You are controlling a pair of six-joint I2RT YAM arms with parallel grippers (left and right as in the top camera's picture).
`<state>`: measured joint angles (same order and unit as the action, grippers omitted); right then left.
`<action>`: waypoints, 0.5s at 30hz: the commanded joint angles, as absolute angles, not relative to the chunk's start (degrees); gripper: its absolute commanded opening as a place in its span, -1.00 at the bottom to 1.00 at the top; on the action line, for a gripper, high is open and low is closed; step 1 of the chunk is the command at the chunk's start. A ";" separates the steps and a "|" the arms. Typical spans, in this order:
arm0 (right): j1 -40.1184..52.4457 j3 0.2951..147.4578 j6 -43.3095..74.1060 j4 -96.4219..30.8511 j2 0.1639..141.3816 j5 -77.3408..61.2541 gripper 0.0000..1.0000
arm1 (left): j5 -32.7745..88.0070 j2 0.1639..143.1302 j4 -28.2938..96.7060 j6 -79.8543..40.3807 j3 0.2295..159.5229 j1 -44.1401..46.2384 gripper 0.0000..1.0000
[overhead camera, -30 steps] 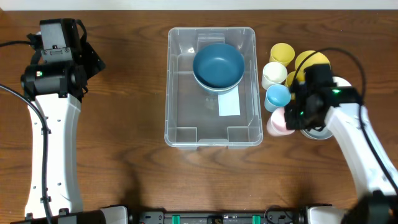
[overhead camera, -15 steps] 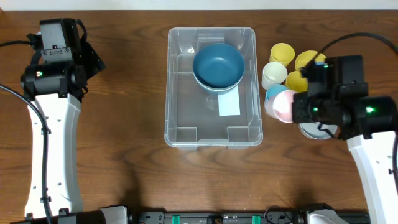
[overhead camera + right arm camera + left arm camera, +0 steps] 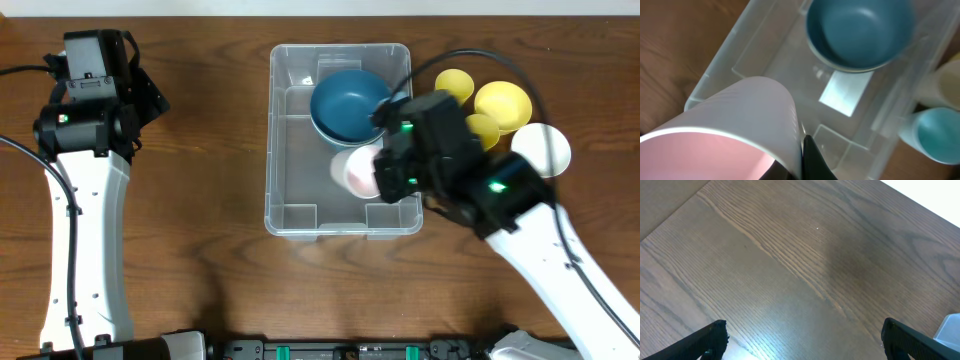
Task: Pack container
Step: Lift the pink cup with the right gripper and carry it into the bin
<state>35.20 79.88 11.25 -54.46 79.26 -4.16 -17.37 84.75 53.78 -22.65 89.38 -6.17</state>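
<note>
You are partway through packing. The container (image 3: 278,150) sits in the middle of the table (image 3: 200,220), and one blue bowl (image 3: 350,103) already rests inside it at the far end. Your right end effector (image 3: 803,156) is pinching the rim of a pink cup (image 3: 356,172), tipped on its side. It hangs over the near half of the container, above the white label (image 3: 846,93) on the base. The cup looks to be over the opening rather than set down, so count it as not yet packed.

Several things remain outside, just to the right of the container: a yellow cup (image 3: 453,85), a yellow bowl (image 3: 502,103), a smaller yellow piece (image 3: 484,129) and a white bowl (image 3: 545,150). The right wrist view also shows a light blue cup (image 3: 935,135) beside the container wall.

Your left end effector (image 3: 810,347) is spread wide and empty, over bare table well to the left. By my judgement most of the work lies ahead.
</note>
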 commanded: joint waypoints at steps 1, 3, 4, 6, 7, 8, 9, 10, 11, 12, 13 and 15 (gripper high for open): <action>38.39 82.72 14.72 -54.98 83.53 -0.91 -0.98 | -18.57 84.66 53.93 -22.96 90.35 -6.42 0.96; 39.88 84.25 15.25 -55.57 86.30 0.49 -0.98 | -18.57 84.66 53.93 -22.96 90.35 -6.42 0.96; 40.66 85.27 16.03 -55.79 87.92 1.43 -0.98 | -18.57 84.66 53.93 -22.96 90.35 -6.42 0.96; 41.87 86.96 17.02 -55.81 90.50 2.46 -0.98 | -18.57 84.66 53.93 -22.96 90.35 -6.42 0.96; 42.41 87.92 17.89 -55.96 91.88 3.01 -0.98 | -18.57 84.66 53.93 -22.96 90.35 -6.42 0.96; 42.78 88.68 18.48 -56.03 93.01 3.27 -0.98 | -18.57 84.66 53.95 -22.96 90.35 -6.42 0.96; 43.18 89.41 18.72 -55.96 94.28 3.25 -0.98 | -18.57 84.66 53.95 -22.96 90.35 -6.42 0.96; 43.46 89.95 19.33 -55.96 95.35 3.33 -0.97 | -18.57 84.66 53.93 -22.96 90.35 -6.42 0.96; 43.75 90.45 20.12 -55.94 96.71 3.44 -0.98 | -18.57 84.66 53.95 -22.96 90.35 -6.42 0.96; 43.86 90.61 20.40 -55.88 97.51 3.46 -0.98 | -18.57 84.66 53.93 -22.96 90.35 -6.42 0.96; 43.97 90.65 20.71 -55.68 98.61 3.44 -0.98 | -18.57 84.66 53.93 -22.96 90.35 -6.42 0.96; 44.23 90.65 21.04 -55.48 100.92 3.44 -0.98 | -18.57 84.66 53.95 -22.96 90.35 -6.42 0.96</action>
